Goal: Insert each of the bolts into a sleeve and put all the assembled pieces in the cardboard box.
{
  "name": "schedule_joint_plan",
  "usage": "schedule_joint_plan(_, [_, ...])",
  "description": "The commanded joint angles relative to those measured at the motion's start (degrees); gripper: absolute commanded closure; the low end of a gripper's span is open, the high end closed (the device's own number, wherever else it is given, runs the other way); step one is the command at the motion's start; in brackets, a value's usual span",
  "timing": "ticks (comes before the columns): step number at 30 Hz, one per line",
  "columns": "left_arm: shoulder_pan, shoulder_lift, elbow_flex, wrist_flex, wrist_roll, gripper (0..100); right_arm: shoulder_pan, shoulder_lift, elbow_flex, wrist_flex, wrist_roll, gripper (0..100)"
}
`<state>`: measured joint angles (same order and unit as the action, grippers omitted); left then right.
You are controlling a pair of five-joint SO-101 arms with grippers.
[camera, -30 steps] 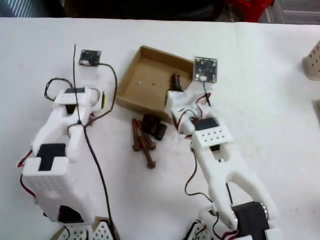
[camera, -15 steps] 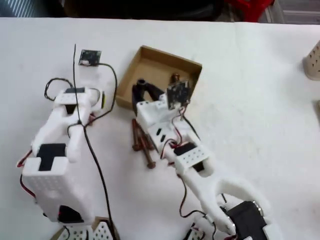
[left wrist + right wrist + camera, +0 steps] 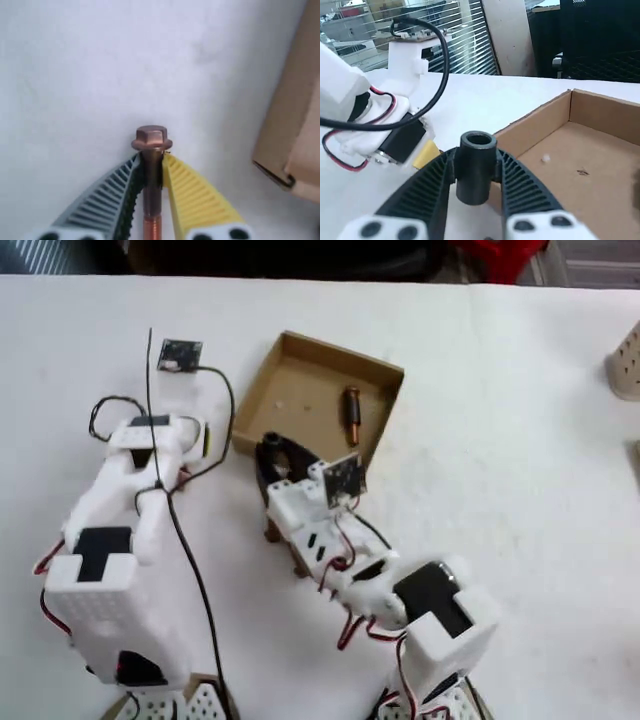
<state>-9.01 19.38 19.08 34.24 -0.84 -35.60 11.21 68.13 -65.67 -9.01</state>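
We see the left gripper (image 3: 152, 165) clamped on a bolt (image 3: 151, 139) (its head clear of the jaws); the right gripper (image 3: 476, 172) pinches an upright sleeve (image 3: 477, 145) beside the cardboard box (image 3: 540, 125).

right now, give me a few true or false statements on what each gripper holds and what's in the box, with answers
1. The left gripper is shut on a bolt. True.
2. The right gripper is empty. False: it is shut on a black sleeve.
3. The cardboard box holds nothing. False: one piece lies in it.
4. The bolt in the left gripper has no sleeve on it. True, as far as its shaft shows.
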Motion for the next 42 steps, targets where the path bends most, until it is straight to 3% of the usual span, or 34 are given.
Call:
schedule_joint_plan(1, [-0.8,-3.7,-0.4,-1.5,-0.5,98,-0.7,-2.9,3.2,-3.4,1.4,98.3])
schedule_joint_plan(20, [-0.6,-3.7,-0.4,-1.5,-0.5,98,-0.7,-13.5,28.5,-4.3,4.4,98.3])
schedule_joint_plan(30, [-0.5,-5.0,-0.4,-1.5,-0.5,98,0.9,-13.7,28.3,-4.2,4.5,98.2])
schedule_joint_plan(35, [-0.7,-13.7,3.6,-1.4,-0.5,98,1.3,-13.7,28.3,-4.0,4.5,98.2])
schedule_joint_plan(38, [0.3,-19.9,9.0,-4.3,-0.5,98,1.3,-13.7,28.3,-4.0,4.5,98.2])
schedule_joint_plan(42, [1.1,-26.3,16.4,-14.4,-0.3,98,1.3,-13.7,28.3,-4.0,4.5,98.2])
